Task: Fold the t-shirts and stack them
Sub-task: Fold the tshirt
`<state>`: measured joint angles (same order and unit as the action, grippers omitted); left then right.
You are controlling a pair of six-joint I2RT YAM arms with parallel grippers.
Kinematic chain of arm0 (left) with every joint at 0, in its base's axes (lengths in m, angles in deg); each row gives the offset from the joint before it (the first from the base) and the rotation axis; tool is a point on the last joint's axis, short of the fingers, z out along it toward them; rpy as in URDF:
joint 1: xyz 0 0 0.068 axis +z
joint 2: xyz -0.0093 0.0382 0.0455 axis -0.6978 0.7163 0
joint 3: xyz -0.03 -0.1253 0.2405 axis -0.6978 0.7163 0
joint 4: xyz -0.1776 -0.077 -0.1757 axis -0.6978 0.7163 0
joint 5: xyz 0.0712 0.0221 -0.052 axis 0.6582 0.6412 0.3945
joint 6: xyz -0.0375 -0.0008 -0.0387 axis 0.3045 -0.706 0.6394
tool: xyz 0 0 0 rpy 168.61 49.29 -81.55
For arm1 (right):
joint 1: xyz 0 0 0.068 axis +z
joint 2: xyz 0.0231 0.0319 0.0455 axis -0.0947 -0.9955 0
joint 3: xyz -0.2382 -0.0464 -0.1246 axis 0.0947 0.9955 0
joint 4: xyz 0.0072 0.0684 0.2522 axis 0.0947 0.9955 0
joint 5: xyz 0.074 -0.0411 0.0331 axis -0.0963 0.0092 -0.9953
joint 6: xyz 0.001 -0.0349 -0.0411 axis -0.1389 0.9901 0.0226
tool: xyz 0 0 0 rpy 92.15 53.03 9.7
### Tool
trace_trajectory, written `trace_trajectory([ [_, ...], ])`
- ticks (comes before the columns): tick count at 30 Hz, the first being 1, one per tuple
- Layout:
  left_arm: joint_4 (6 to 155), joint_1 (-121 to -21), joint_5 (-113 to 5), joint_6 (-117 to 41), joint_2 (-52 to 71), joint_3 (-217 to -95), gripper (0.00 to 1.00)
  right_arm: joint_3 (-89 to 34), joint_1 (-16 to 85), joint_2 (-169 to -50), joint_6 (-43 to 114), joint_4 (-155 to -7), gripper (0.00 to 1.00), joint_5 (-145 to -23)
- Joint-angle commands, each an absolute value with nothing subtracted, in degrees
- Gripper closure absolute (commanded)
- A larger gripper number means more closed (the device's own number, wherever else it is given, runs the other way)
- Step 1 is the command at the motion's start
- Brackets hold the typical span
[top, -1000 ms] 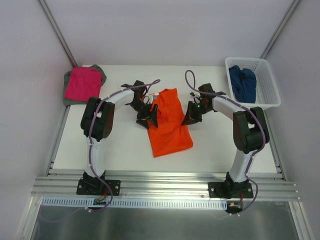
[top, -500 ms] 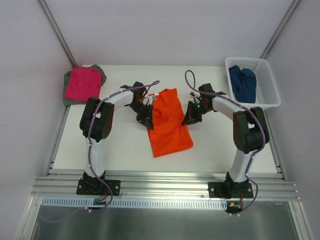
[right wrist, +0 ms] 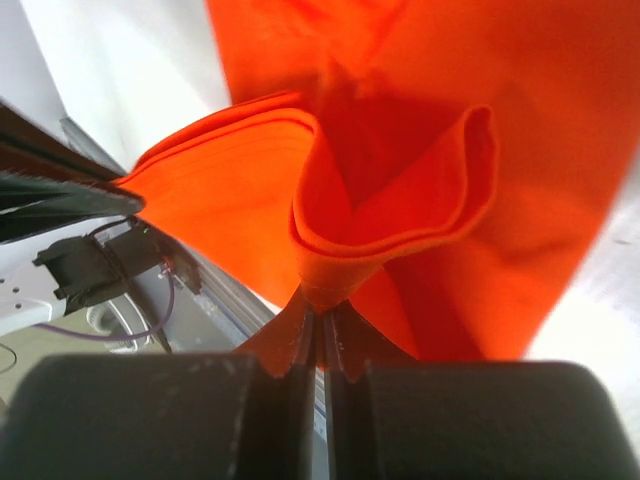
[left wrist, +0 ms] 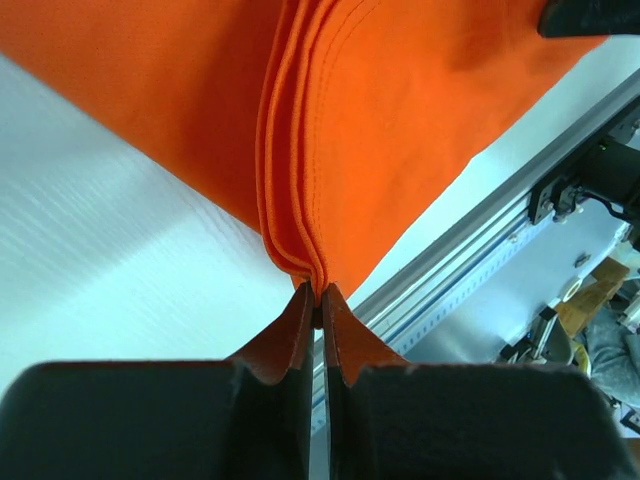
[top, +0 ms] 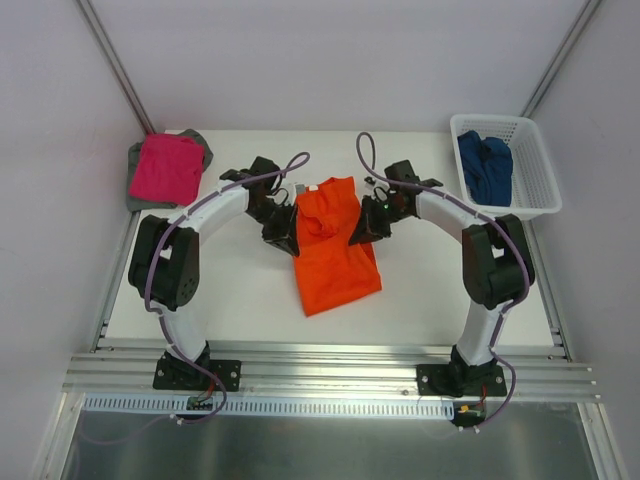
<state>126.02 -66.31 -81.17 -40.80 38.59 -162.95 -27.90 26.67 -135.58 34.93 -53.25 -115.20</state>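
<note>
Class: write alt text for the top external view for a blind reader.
The left gripper and right gripper pinch opposite sides of an orange shirt on the table. A pink shirt lies on a grey shirt far left; a blue shirt sits in a basket far right.

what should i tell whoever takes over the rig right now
Grippers: left gripper shut on one side edge of the orange t-shirt, right gripper shut on the opposite edge. Its middle part is lifted; the rest lies mid-table.
Done: pink t-shirt lies folded on the grey t-shirt, far left corner.
Left: finish folding the orange one and stack it; the dark blue t-shirt sits in the basket.
</note>
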Motion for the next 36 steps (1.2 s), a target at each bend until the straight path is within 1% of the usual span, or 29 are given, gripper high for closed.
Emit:
trace_trajectory([
  [1,127.0,-66.5,-79.3,-42.7,35.9,-161.8,1.0,-31.4,29.2,-132.5,35.6,-55.0,0.98,-119.2],
  [6,127.0,-66.9,-78.3,-43.4,35.4,-161.2,1.0,-31.8,30.9,-132.1,34.4,-56.5,0.98,-121.1],
  [9,126.9,-67.0,-77.4,-43.4,35.5,-161.0,1.0,-29.7,30.3,-131.7,33.7,-56.4,0.98,-121.1],
  [14,126.9,-67.1,-76.6,-43.2,37.0,-162.8,1.0,-22.7,25.3,-132.7,32.3,-55.4,0.99,-118.9],
  [19,126.8,-67.5,-76.6,-43.1,39.1,-164.5,1.0,-22.0,20.3,-135.2,36.5,-51.9,0.98,-115.6],
  [20,126.8,-67.5,-76.4,-42.8,39.4,-164.6,0.7,-22.2,20.1,-136.2,36.9,-51.6,0.96,-115.3],
  [21,126.7,-67.5,-75.6,-42.7,39.6,-164.7,0.5,-22.6,19.8,-136.6,36.8,-51.6,0.96,-115.0],
  [22,126.7,-67.6,-75.1,-42.6,39.7,-164.7,0.32,-22.8,19.8,-137.1,36.9,-51.7,0.95,-114.7],
  [23,126.8,-67.7,-74.8,-42.3,39.8,-164.7,0.06,-23.6,19.8,-137.4,36.8,-52.1,0.92,-114.6],
  [24,126.7,-67.7,-73.8,-42.0,39.9,-164.7,0.01,-24.0,20.0,-138.3,36.8,-52.0,0.87,-114.2],
  [25,126.7,-67.8,-73.5,-41.8,40.0,-164.7,0.01,-24.4,20.1,-138.8,36.6,-51.8,0.69,-112.7],
  [26,126.8,-67.8,-73.4,-41.8,40.2,-164.8,0.01,-25.5,20.2,-139.2,36.6,-51.4,0.58,-112.3],
  [27,126.8,-67.8,-73.4,-41.8,40.3,-164.9,0.01,-25.9,20.3,-140.0,36.6,-51.2,0.44,-111.9],
  [28,126.8,-67.8,-73.4,-41.8,40.3,-165.1,0.01,-26.4,20.5,-140.5,36.5,-51.0,0.04,-111.2],
  [36,127.0,-67.7,-72.5,-41.7,41.0,-166.8,0.01,-31.4,22.2,-140.6,36.1,-50.3,0.04,-109.7],
])
